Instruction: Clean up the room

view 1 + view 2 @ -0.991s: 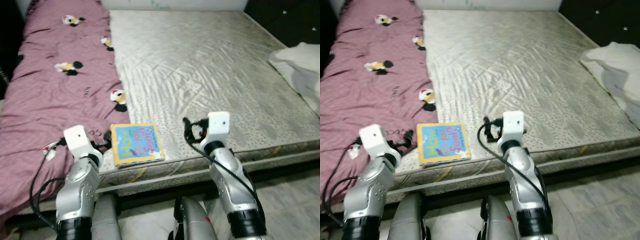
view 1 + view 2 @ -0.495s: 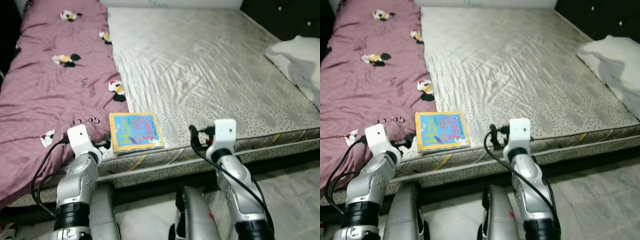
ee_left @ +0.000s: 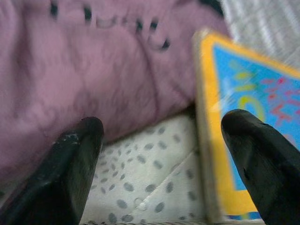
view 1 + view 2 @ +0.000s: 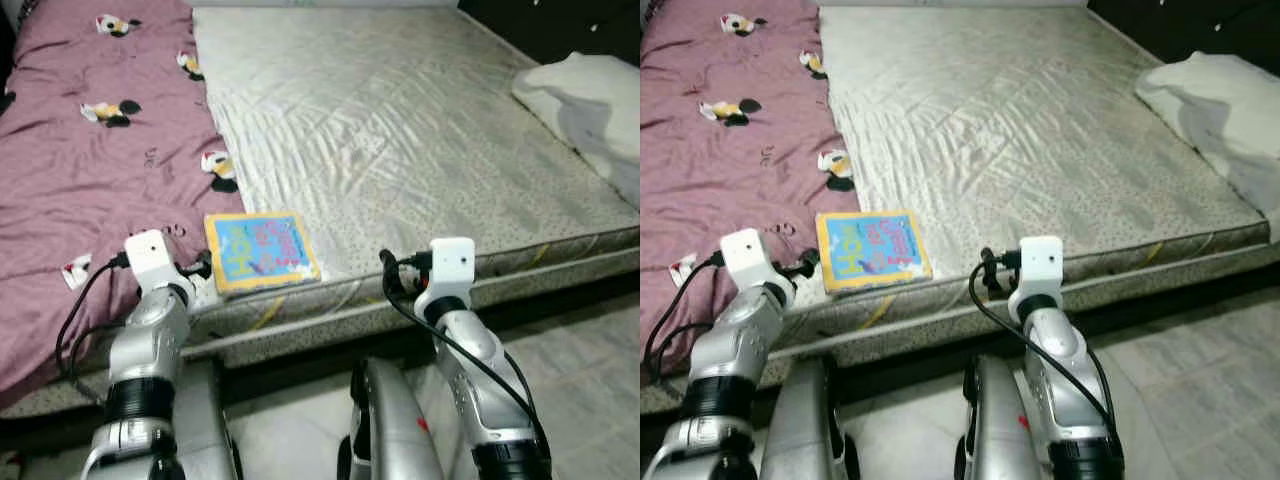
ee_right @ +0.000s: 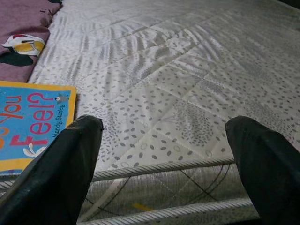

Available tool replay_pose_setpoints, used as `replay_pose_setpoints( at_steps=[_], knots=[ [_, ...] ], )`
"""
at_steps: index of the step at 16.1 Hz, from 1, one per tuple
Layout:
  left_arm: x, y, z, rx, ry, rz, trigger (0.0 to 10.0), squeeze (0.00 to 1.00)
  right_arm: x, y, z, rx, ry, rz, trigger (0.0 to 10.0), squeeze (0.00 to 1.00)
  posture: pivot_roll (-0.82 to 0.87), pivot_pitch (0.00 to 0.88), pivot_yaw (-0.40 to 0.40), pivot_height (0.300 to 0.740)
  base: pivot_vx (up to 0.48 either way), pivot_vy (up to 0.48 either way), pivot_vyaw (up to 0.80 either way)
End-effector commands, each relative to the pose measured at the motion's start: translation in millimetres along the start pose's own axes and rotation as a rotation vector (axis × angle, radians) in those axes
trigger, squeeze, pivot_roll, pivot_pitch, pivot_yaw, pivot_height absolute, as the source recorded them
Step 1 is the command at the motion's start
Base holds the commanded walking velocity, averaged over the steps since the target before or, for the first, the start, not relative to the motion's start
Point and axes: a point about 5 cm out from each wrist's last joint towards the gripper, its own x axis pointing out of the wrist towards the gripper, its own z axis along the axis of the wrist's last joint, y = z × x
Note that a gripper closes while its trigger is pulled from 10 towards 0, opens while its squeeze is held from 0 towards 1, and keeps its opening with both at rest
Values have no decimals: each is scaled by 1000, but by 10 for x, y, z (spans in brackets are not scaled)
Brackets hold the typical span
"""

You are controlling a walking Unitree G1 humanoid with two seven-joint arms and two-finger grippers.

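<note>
We see a thin children's book (image 4: 260, 252) lying flat and closed, cover up, at the near edge of the bare mattress (image 4: 400, 150), just beside the hem of the mauve blanket (image 4: 90, 170). Its cover is bright blue inside a yellow border, with large lettering in yellow, red and pink; from the right wrist view we can read "You Feel?" on it. It sits slightly askew to the mattress edge, its near side close to the piped seam.
</note>
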Motion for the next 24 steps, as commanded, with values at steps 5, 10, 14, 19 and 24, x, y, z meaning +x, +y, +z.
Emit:
replay_pose_setpoints(
  at_steps=[5, 10, 14, 19, 24],
  knots=[
    [161, -112, 21, 26, 35, -55, 10000, 0, -83, -139, 81, -19, -19, -37, 10000, 0, -146, 90, -85, 516, 0, 0, 0],
    [204, -285, 5, 46, 26, -122, 10000, 0, -79, -128, 100, -30, -22, -34, 10000, 0, -151, 86, -89, 481, 0, 0, 0],
    [227, -290, -82, 35, 46, -103, 10000, 0, -102, -121, 121, -20, -29, -29, 10000, 0, -165, 83, -86, 481, 0, 0, 0],
    [269, -343, -10, 27, 32, -132, 10000, 0, -129, -146, 125, -8, -31, -46, 10000, 0, -178, 81, -79, 442, 0, 0, 0],
    [286, -393, 101, -101, -17, -189, 5255, 0, -119, -156, 146, -15, -36, -47, 10000, 0, -181, 75, -79, 442, 0, 0, 0]
  ],
)
